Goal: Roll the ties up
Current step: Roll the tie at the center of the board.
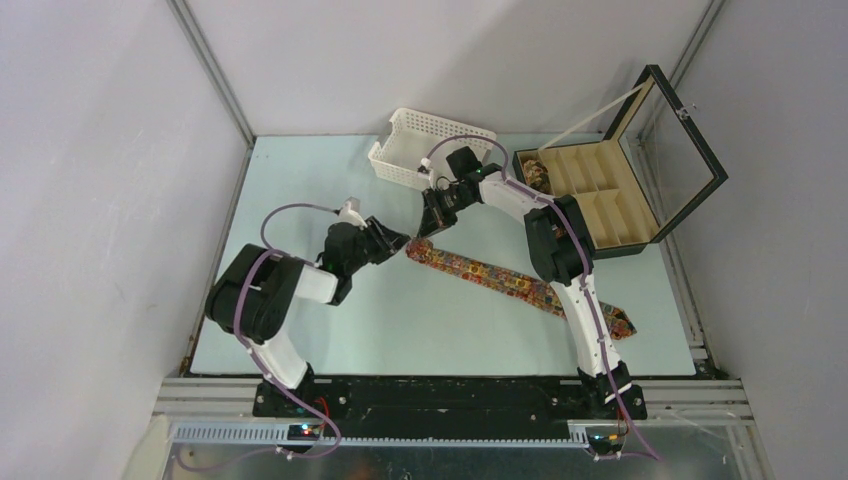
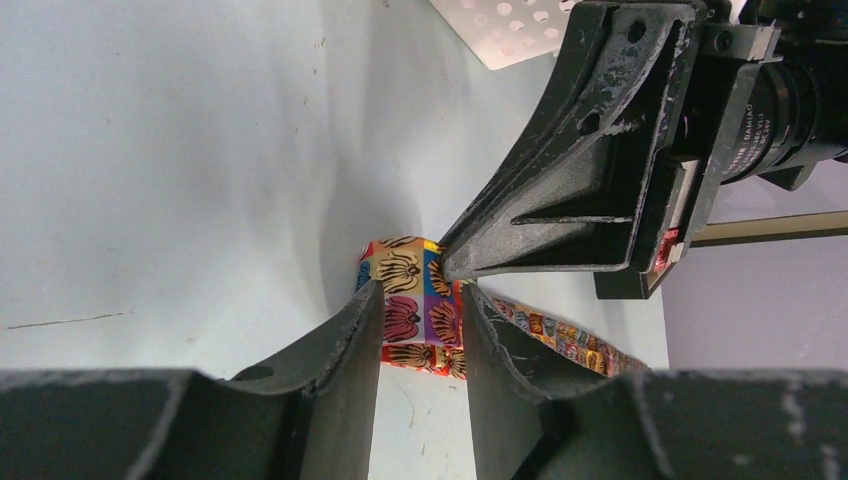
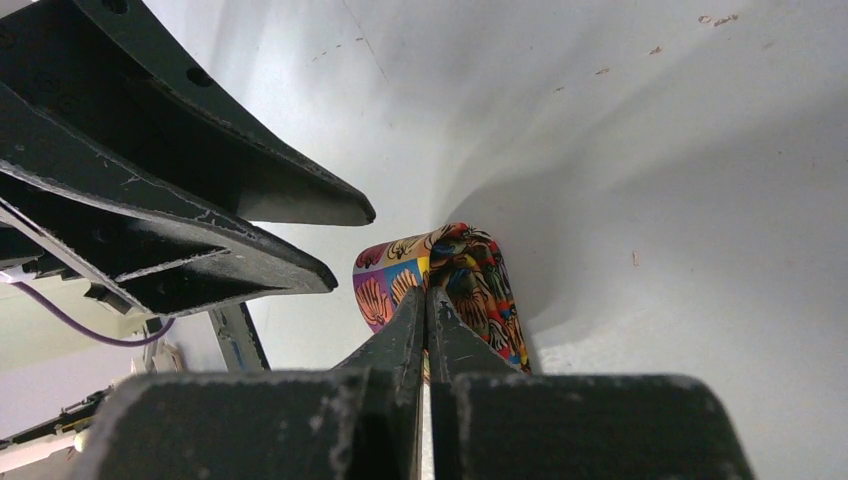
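The pale table point(image 1: 380, 320) carries one tie point(image 1: 490, 275) laid flat, its long strip trailing away behind the right gripper point(image 3: 427, 292); the roll is barely begun, I judge, with only a first fold standing at the end nearest both tools; the right gripper is closed tight with its tips on that fold, though whether cloth is nipped between them I cannot tell; the left gripper point(image 2: 420, 292) stands half-open, its fingers point(image 2: 350, 340) pointing at the fold without visibly clamping it; a good turn likely needs the fold square to the strip, light tension, and edges aligned so the coil does not cone.
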Available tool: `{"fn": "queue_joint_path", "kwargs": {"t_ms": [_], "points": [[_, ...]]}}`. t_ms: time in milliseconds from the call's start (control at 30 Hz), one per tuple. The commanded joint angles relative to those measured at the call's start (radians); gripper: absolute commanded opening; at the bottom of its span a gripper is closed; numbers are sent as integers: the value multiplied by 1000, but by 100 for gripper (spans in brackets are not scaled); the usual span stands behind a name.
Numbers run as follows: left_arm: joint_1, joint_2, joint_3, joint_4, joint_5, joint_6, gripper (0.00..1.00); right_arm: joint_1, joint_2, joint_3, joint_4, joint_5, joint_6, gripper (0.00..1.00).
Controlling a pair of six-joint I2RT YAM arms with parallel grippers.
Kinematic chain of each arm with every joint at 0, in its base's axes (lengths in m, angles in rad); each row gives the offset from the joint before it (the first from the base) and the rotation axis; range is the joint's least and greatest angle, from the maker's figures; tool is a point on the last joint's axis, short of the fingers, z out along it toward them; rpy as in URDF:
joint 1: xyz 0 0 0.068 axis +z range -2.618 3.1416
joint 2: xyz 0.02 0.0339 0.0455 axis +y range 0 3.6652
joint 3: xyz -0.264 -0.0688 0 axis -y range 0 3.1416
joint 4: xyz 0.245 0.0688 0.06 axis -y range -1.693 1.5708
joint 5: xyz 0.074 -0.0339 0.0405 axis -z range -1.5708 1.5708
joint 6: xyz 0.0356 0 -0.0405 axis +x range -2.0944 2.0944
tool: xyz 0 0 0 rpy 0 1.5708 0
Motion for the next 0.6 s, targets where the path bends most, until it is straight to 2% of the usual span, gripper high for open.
{"fn": "queue_joint_path", "kwargs": {"t_ms": [0, 567], "points": [[2, 12, -10, 49, 18, -12, 39, 5, -48, 1, 25, 3, 4, 0], [3, 11, -40, 39, 18, 7, 39, 7, -48, -2, 32, 8, 11, 0]]}}
